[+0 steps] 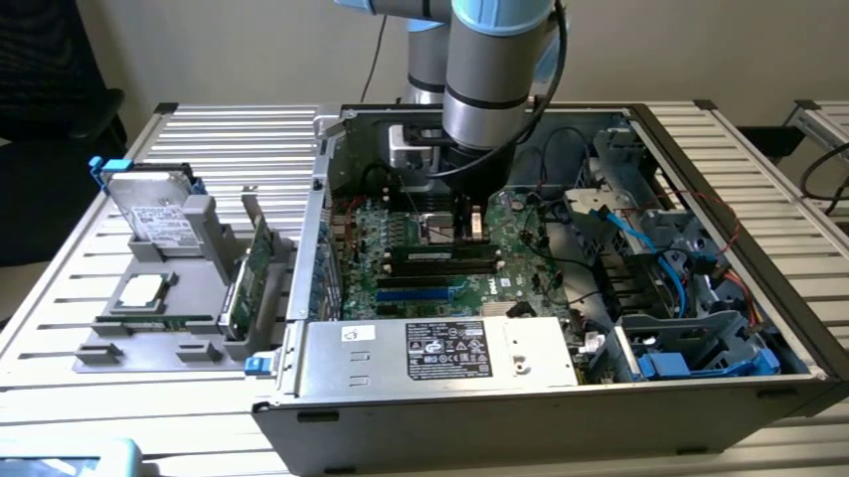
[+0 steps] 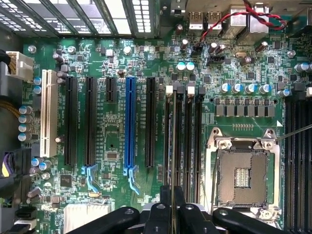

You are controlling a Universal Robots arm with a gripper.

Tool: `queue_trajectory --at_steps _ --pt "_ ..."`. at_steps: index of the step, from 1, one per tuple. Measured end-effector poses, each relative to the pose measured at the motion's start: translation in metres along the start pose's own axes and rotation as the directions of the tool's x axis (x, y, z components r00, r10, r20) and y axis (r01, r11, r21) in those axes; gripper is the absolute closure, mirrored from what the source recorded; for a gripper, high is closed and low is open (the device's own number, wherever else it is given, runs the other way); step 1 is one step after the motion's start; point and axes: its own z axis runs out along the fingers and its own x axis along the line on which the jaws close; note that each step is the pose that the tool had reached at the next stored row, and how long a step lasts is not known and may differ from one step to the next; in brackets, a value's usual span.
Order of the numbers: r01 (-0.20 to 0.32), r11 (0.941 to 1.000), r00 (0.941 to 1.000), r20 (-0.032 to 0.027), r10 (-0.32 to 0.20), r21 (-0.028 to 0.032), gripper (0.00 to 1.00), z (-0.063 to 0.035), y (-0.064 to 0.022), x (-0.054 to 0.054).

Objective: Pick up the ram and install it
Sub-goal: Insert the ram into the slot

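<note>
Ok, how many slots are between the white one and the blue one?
3: the first long black slot beside the white slot, the second long black slot next, then the short black slot beside the blue slot. None seems hidden there.

Oblique overhead exterior; wrist close above motherboard (image 2: 113, 146)

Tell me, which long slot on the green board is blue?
Only the blue slot, sitting between two black slots. The white slot stands at the row's end; all others are black.
</note>
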Motion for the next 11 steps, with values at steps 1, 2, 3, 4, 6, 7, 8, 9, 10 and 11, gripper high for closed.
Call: queue_trajectory --at_steps 1,2,3,4,6,7,8,9,10,11 --pt "0.000 1.0000 1.0000 0.0000 0.000 0.0000 0.86 0.0003 -0.0001 -0.0005" --pt "0.000 1.0000 1.0000 0.0002 0.000 0.0000 0.86 0.0006 -0.0001 -0.0009" --pt "0.000 1.0000 1.0000 0.0003 0.000 0.0001 0.86 0.0008 -0.0001 -0.0011" --pt "0.000 1.0000 1.0000 0.0002 0.000 0.0002 0.86 0.0010 -0.0001 -0.0012" --pt "0.000 1.0000 1.0000 0.0002 0.000 0.0002 0.86 0.0017 -0.0001 -0.0013" --pt "0.000 1.0000 1.0000 0.0000 0.000 0.0002 0.86 0.0021 -0.0002 -0.0016" --pt "0.000 1.0000 1.0000 -0.0001 0.000 0.0002 0.86 0.0025 -0.0002 -0.0021" --pt "0.000 1.0000 1.0000 0.0002 0.000 0.0003 0.86 0.0030 -0.0004 -0.0027" --pt "0.000 1.0000 1.0000 0.0003 0.000 0.0004 0.86 0.0034 -0.0004 -0.0028" --pt "0.000 1.0000 1.0000 0.0000 0.000 0.0003 0.86 0.0036 -0.0004 -0.0027"
